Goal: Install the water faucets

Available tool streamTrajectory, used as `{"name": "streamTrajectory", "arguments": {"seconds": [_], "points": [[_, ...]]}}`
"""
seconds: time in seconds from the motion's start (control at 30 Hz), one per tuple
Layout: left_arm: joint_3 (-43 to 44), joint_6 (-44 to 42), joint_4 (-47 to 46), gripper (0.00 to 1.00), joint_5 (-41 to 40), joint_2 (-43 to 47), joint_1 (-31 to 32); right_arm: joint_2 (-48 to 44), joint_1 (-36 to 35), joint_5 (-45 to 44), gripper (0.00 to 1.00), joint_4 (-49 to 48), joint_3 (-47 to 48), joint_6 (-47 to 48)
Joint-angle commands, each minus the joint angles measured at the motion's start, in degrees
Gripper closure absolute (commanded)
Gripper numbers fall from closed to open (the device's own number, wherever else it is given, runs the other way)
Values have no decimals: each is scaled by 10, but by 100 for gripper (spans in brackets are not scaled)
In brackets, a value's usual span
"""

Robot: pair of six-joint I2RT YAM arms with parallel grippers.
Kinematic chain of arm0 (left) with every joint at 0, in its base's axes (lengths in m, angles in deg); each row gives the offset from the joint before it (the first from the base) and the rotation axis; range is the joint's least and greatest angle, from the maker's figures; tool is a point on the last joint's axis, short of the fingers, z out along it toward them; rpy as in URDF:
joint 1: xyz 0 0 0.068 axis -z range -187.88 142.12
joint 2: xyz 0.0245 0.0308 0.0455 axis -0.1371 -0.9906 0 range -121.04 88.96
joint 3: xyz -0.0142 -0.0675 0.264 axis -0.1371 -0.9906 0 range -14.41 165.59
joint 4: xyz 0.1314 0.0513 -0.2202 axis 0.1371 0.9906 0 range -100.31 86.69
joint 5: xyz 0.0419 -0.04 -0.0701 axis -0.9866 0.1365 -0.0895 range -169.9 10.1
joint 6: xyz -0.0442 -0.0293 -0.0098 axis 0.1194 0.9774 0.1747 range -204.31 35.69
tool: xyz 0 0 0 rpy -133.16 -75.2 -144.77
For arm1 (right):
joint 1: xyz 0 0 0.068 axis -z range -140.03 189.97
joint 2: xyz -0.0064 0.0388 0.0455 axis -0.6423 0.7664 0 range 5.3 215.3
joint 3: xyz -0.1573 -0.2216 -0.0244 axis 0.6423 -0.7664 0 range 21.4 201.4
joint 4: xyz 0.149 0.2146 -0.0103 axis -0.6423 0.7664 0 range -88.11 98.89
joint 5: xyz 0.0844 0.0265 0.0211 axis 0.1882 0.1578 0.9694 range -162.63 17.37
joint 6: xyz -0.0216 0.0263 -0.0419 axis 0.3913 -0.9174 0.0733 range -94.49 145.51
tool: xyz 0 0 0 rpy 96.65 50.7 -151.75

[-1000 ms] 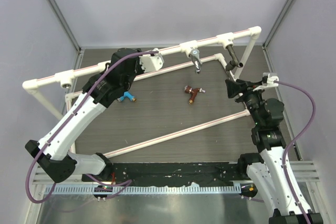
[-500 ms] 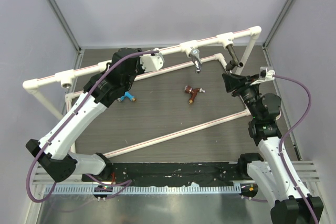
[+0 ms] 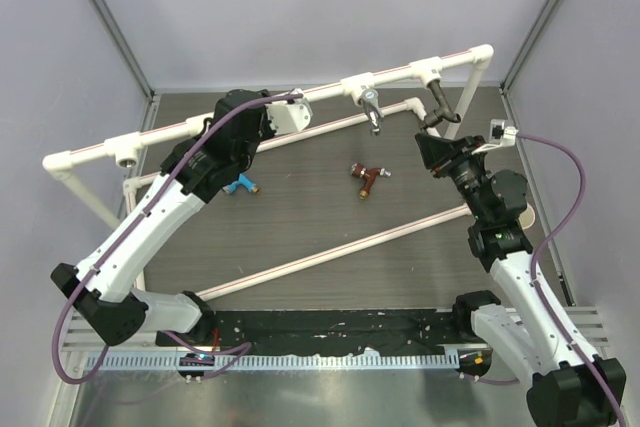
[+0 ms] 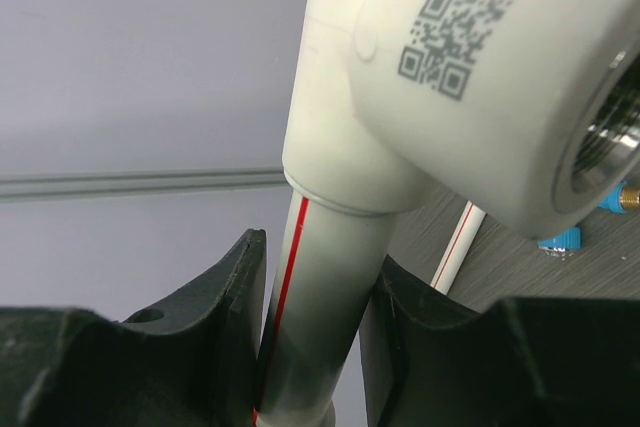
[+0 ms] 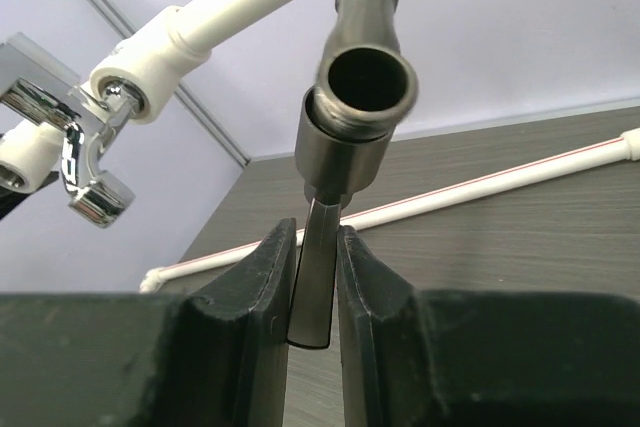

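Note:
The dark faucet hangs from the right tee of the white pipe frame. My right gripper is shut on the dark faucet's flat lever handle. The chrome faucet is screwed into the middle tee and also shows in the right wrist view. On the table lie the red-brown faucet and the blue faucet. My left gripper is shut on the red-striped pipe, just below an empty threaded tee.
Lower frame pipes cross the dark table diagonally. Another empty tee sits at the frame's left end. Grey walls and metal posts close in the back and sides. A black strip runs along the near edge.
My right gripper has moved up and left to the dark faucet and closed on its lever handle. The left arm has held still on the pipe.

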State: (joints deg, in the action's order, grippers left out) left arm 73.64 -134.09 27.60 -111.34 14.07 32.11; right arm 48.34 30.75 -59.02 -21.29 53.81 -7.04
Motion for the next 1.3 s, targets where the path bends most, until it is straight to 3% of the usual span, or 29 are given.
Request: {"name": "streamTrajectory", "arguments": {"seconds": [0.0,0.3,0.67,0.9,0.97,1.13,1.27], "points": [[2,86,-39,100,17,-16,5,19,-54,28,84,-119,77,-44],[0,84,-39,100,16,-11,5,40,-66,-75,75,-185,142,-102],[-1,84,-38,100,15,-10,4,42,-65,-319,64,-86,202,37],[-2,81,-40,100,15,-10,5,41,-60,-365,59,-73,194,100],[-2,81,-40,100,14,-11,4,41,-59,-361,58,-61,200,115],[-2,81,-39,100,14,-8,5,35,-59,-217,53,-38,231,230],[-1,82,-39,100,15,-9,4,48,-60,-95,44,96,302,323]]}}
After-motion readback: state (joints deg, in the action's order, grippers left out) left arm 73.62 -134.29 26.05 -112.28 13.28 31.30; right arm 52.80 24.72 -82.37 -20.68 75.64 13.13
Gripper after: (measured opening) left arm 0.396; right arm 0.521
